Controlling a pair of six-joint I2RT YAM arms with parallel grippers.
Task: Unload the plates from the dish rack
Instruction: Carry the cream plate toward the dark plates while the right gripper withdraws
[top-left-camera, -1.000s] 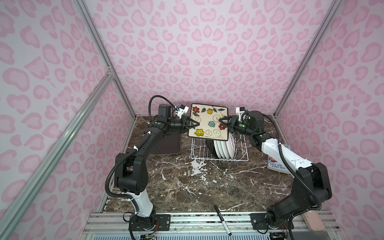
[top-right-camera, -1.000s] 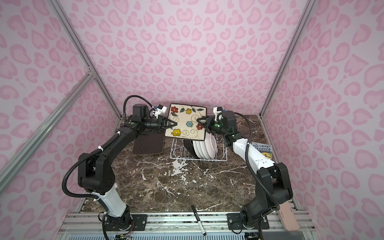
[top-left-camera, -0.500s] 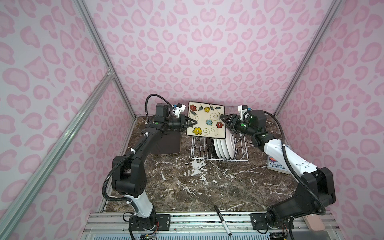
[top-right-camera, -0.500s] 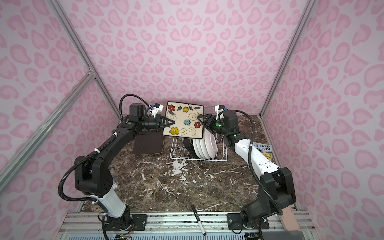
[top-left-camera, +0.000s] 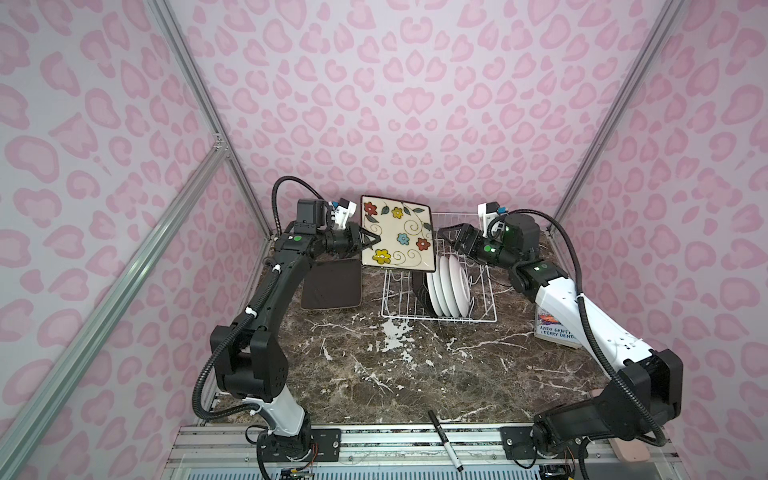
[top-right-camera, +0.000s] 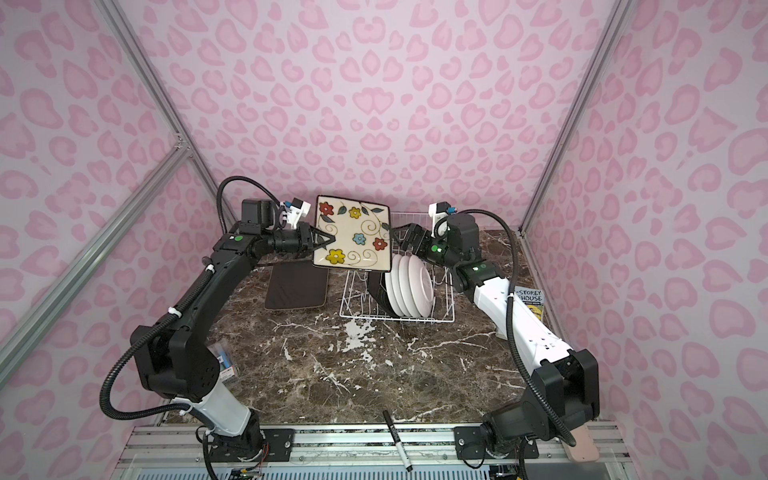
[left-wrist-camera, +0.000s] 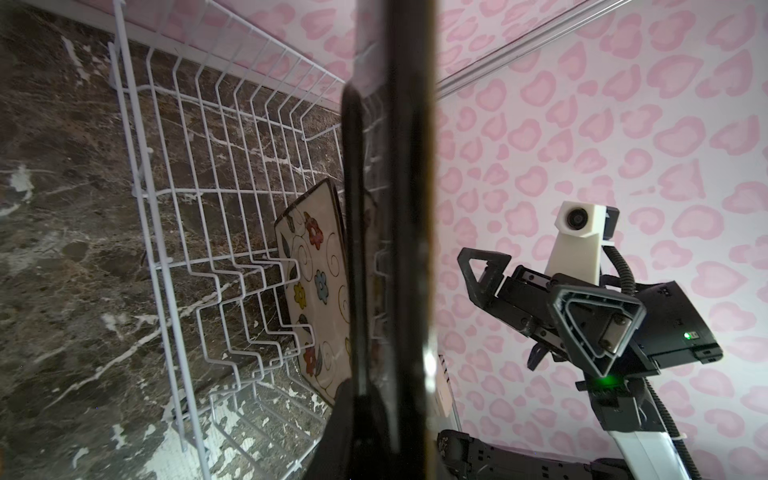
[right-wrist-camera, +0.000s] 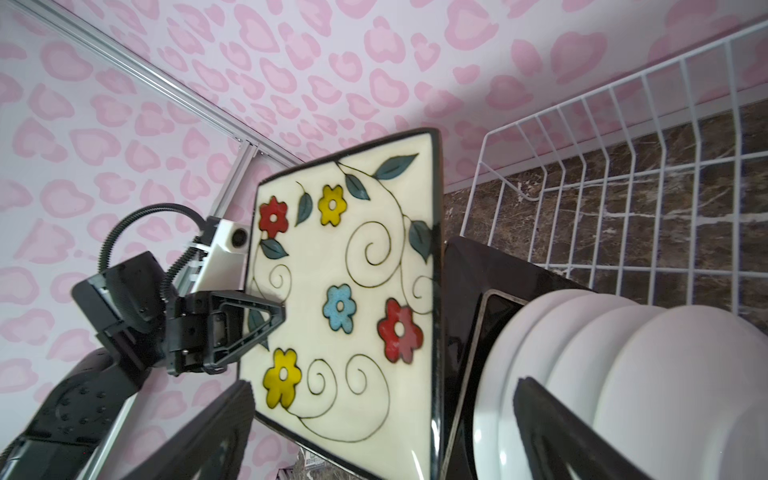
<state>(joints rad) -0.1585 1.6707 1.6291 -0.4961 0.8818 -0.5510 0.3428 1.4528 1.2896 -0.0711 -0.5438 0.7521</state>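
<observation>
A dark brown marble counter (top-left-camera: 374, 374) (top-right-camera: 332, 374) fills the floor of the pink-patterned enclosure. Toward its rear stands the white wire dish rack (top-left-camera: 440, 320) (top-right-camera: 395, 320) (left-wrist-camera: 187, 208) (right-wrist-camera: 623, 124), a rectangular basket with sloped sides.

Above the rack's left rear part, clear of the wires, a square cream plate with coloured flowers (top-left-camera: 397, 235) (top-right-camera: 353, 235) (right-wrist-camera: 345, 291) is held upright with its face toward the top views. The left end effector (top-left-camera: 376, 241) (top-right-camera: 330, 240) (right-wrist-camera: 278, 311) is clenched on the plate's left edge. The right end effector (top-left-camera: 446, 237) (top-right-camera: 405, 235) is near the plate's right edge but apart from it. Its jaws are spread wide and it grasps nothing.

A dark brown square plate (top-left-camera: 332, 284) (top-right-camera: 297, 286) lies flat on the counter just left of the rack, under the left arm.

Inside the rack, a row of round white plates (top-left-camera: 451, 286) (top-right-camera: 409, 286) (right-wrist-camera: 623, 374) stands on edge between the tines, packed close together. Just to their left a second square plate (top-left-camera: 419, 291) (top-right-camera: 376, 291) (left-wrist-camera: 316, 291) (right-wrist-camera: 469, 311) also stands upright, its dark back toward the round ones.

An illustrated book (top-left-camera: 555, 328) (top-right-camera: 530, 297) lies on the counter's right side, partly hidden by the right arm. A black marker (top-left-camera: 444, 440) (top-right-camera: 397, 440) rests on the metal rail at the front edge.
</observation>
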